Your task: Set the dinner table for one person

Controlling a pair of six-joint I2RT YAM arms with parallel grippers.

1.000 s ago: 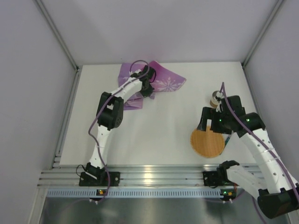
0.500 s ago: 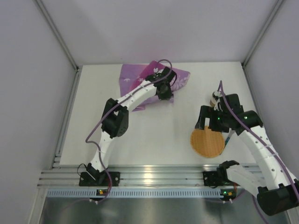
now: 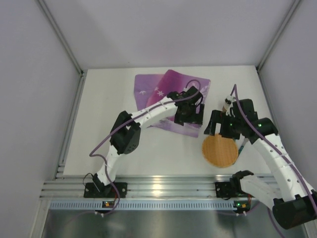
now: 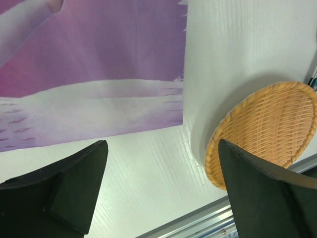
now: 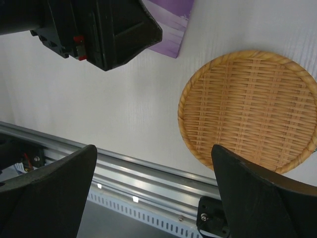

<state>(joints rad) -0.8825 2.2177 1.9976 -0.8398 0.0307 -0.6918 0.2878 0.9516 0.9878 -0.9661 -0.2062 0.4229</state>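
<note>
Top external: left end effector [image 3: 190, 116] over placemat [image 3: 153, 89] right edge, jaws wide, nothing held – placemat spread far-centre on desk [image 3: 163, 148] (likely base for setting). Right end effector [image 5: 153, 148] likewise spread, empty, above wicker plate [image 3: 219, 151] – probable next pick

1. Bright, even light from overhead; the white table [image 3: 163, 148] looks almost washed out.
2. Glare spots on the rail [image 5: 148, 171], between the right fingers [image 5: 49, 193].
3. A soft shadow hugs the basket [image 4: 267, 134], between the left fingers [image 4: 64, 193].
4. Fingers are dark with slightly soft edges.
</note>
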